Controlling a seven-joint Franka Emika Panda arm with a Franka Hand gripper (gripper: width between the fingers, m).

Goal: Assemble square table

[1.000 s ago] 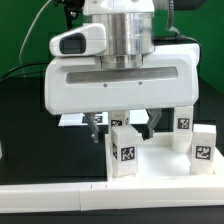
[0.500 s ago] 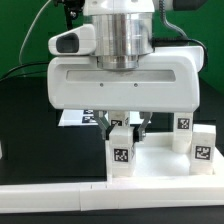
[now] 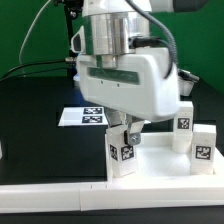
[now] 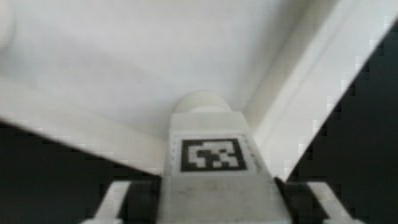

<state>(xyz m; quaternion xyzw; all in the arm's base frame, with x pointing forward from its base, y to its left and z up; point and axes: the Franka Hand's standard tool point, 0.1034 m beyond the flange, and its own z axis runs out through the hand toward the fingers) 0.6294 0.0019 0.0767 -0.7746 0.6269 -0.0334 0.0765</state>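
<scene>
**A:** Exterior view first: we see the gripper (image 3: 128, 128) low in the middle of the frame, its fingers pinching the top of a tagged white leg (image 3: 122, 150) that stands on the square plate (image 3: 160, 158).

**B:** Yep, wrist view agrees, we've got that leg (image 4: 210, 140) clamped between both fingers (image 4: 121, 200).

**A:** Two more legs sit at the right edge: one (image 3: 184, 121) further back, one (image 3: 203, 150) nearer. The marker board (image 3: 84, 116) lies on the black table, mid-left of frame.
</scene>
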